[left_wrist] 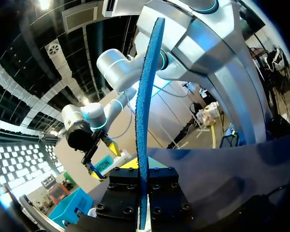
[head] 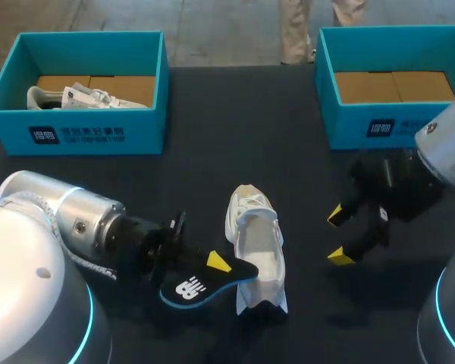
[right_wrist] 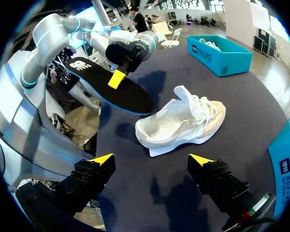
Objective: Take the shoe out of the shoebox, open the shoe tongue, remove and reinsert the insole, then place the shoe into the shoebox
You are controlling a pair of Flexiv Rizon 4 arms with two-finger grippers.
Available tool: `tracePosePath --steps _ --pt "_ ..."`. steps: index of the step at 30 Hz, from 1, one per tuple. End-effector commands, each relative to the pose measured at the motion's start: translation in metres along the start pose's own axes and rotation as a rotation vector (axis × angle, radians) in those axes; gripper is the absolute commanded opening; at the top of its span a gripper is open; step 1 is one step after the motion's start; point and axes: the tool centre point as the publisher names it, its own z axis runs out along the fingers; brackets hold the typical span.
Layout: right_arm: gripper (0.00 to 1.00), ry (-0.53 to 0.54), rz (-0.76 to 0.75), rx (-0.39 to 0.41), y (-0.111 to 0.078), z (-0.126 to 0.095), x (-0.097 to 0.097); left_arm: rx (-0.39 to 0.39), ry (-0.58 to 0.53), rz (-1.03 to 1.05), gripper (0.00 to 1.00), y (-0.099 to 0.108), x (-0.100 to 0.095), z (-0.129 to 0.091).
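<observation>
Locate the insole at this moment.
In the head view the insole is held in the left gripper, near the front of the table, just left of the white shoe.

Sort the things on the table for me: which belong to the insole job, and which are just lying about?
Job in hand:
white shoe, out of its box
black insole, clamped in the left end effector
empty shoebox at right, probably the shoe's own
right end effector, open beside the shoe

Lying about:
left shoebox
second shoe inside it
</observation>
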Motion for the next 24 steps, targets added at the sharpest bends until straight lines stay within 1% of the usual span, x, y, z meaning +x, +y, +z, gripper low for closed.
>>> tracePosePath --steps 1,3,4,5,11,16,24 --pt "1.0 -0.023 -0.035 0.023 0.002 0.003 0.0 -0.002 0.0 0.0 0.0 0.0 0.0 0.001" --pt "1.0 -0.082 -0.048 0.067 0.003 0.006 0.0 -0.001 0.0 0.004 0.0 -0.002 0.001 0.002" --pt "1.0 -0.097 -0.051 0.075 0.002 0.008 0.001 -0.001 0.0 0.01 0.0 -0.003 0.002 0.003" --pt "1.0 -0.123 -0.064 0.074 0.0 0.011 0.001 -0.001 -0.002 0.014 0.0 -0.006 0.003 0.004" --pt "1.0 -0.203 -0.111 0.094 -0.008 0.023 0.0 -0.012 -0.038 0.02 0.0 -0.009 0.007 0.007" --pt "1.0 -0.217 -0.128 0.078 -0.014 0.032 -0.002 -0.034 -0.073 0.023 0.0 -0.011 0.007 0.011" --pt "1.0 -0.21 -0.122 0.087 -0.027 0.049 -0.002 -0.025 -0.11 0.005 0.0 -0.01 0.01 0.019"
